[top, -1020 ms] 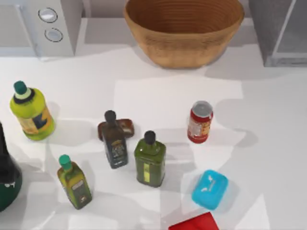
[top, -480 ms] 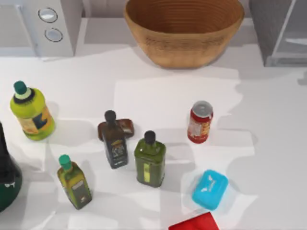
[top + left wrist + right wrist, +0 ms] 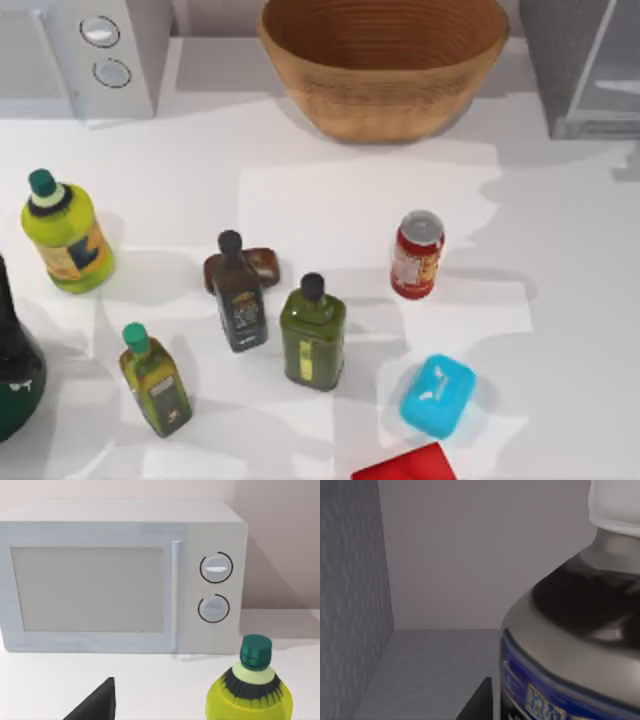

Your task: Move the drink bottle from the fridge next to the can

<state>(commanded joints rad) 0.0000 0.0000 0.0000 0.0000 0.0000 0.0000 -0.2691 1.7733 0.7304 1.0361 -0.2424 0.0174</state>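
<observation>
The drink bottle (image 3: 570, 645) looms close in the right wrist view, with a white cap, dark liquid and a blue label band. It stands inside the fridge (image 3: 585, 70), whose grey inner wall (image 3: 350, 605) and floor surround it. A dark part of my right gripper (image 3: 479, 702) shows just beside the bottle's base; whether it touches the bottle I cannot tell. The red can (image 3: 417, 254) stands upright on the table right of centre. A dark part of my left gripper (image 3: 95, 705) hangs parked at the left, facing the white microwave (image 3: 120, 580).
A wicker basket (image 3: 385, 65) sits at the back centre. Two dark-capped olive bottles (image 3: 313, 332), a green-capped one (image 3: 155, 380) and a yellow-green bottle (image 3: 65, 232) stand left of the can. A blue box (image 3: 438, 395) and a red item (image 3: 405, 464) lie in front.
Shadows on the right side of the table have shifted toward the fridge. None of the objects on the table has moved.
</observation>
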